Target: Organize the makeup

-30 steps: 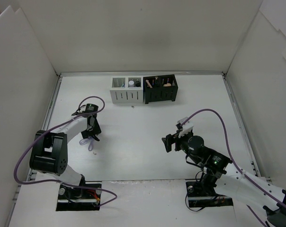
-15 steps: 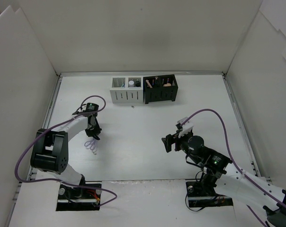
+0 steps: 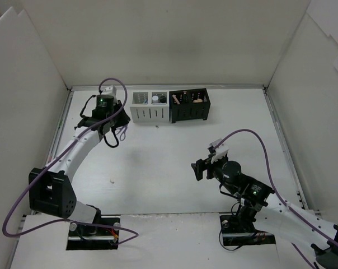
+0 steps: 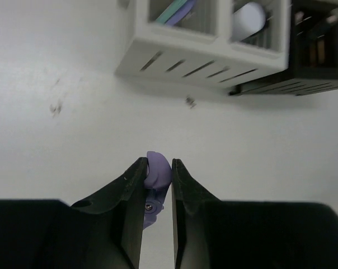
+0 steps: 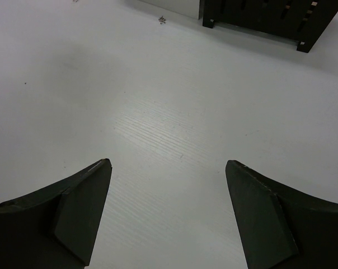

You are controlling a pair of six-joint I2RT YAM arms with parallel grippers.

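Observation:
My left gripper (image 4: 157, 163) is shut on a purple makeup tool (image 4: 156, 172), whose rounded end sticks out between the fingertips. In the top view the left gripper (image 3: 116, 128) hangs just left of the white slotted box (image 3: 149, 114), with the purple tool's loops (image 3: 123, 132) dangling under it. The white box (image 4: 198, 51) holds mint and purple sticks (image 4: 178, 9) and a white cylinder (image 4: 249, 17). Beside it, the black slotted box (image 3: 189, 112) holds a peach sponge (image 3: 197, 100) and sticks. My right gripper (image 3: 198, 168) stands open over bare table, with nothing between its fingers (image 5: 96, 179).
White walls close in the table on the left, back and right. A small dark speck (image 3: 157, 126) lies in front of the white box. The black box's corner (image 5: 303, 33) shows at the top of the right wrist view.
My left gripper shut on the purple tool lying at the near left, lifted it and carried it back and right to beside the white box. The right arm has not moved.

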